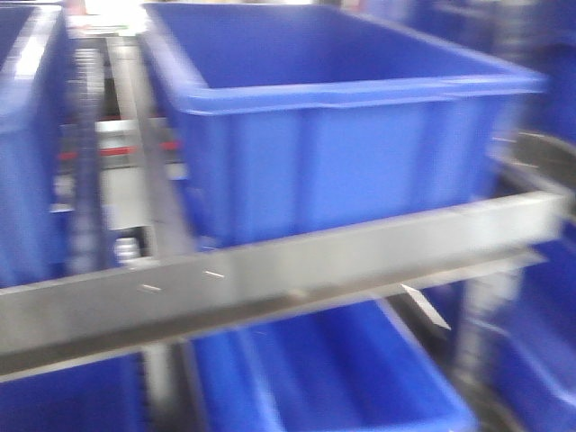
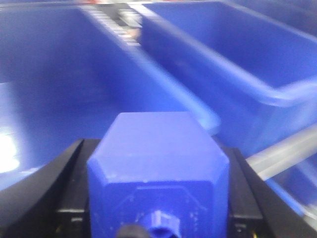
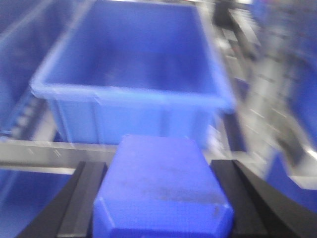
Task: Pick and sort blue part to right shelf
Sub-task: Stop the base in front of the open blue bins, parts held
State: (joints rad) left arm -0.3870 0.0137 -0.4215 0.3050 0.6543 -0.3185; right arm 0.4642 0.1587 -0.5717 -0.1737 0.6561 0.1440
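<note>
In the left wrist view a blue part (image 2: 157, 163), blocky with chamfered corners, fills the space between the black fingers (image 2: 69, 173); my left gripper (image 2: 158, 153) is shut on it above a blue tub (image 2: 49, 84) of the right shelf. In the right wrist view my right gripper (image 3: 161, 173) is shut on another blue part (image 3: 161, 191), held in front of the steel front rail (image 3: 29, 151) and a large blue tub (image 3: 138, 54). The front view shows the right shelf's front rail (image 1: 270, 279) and an upper tub (image 1: 342, 153); neither gripper appears there. All views are motion-blurred.
A white roller track (image 2: 116, 25) and a second tub (image 2: 237, 54) lie right of the left gripper. Lower tubs (image 1: 333, 378) sit under the rail. A dark divider rail (image 1: 135, 117) runs between the upper tubs. Steel framing (image 3: 277, 99) stands to the right.
</note>
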